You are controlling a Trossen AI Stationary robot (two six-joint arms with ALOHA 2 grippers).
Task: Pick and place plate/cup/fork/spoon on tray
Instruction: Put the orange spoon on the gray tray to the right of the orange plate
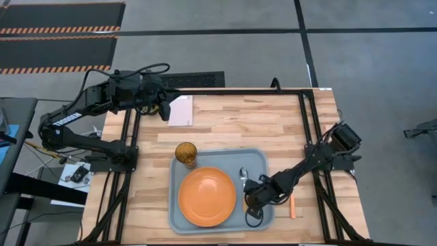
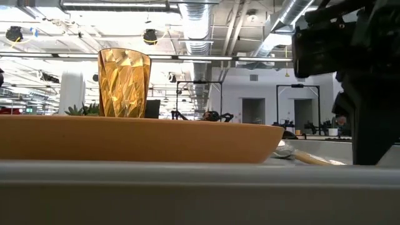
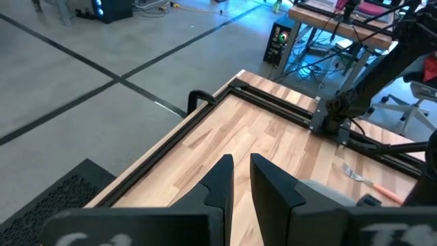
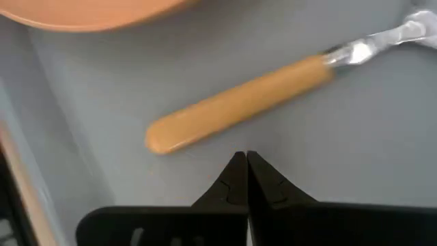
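The grey-blue tray (image 1: 258,160) holds the orange plate (image 1: 207,196), and the amber cup (image 1: 186,154) stands upright at its far left corner. The spoon (image 4: 239,102) lies flat on the tray floor to the right of the plate, and its bowl (image 1: 244,176) points to the far side. My right gripper (image 4: 244,158) is shut and empty, just short of the spoon's handle. The fork (image 1: 292,207) lies on the wood to the right of the tray. My left gripper (image 3: 240,167) hovers at the far left beside the napkin (image 1: 181,111), its fingers a narrow gap apart.
Black rails (image 1: 308,123) run along the table's left and right sides. The right arm (image 3: 369,82) and the fork (image 3: 362,176) show in the left wrist view. The cup (image 2: 124,82), the plate (image 2: 137,139) and a green plant (image 2: 84,109) show in the low view.
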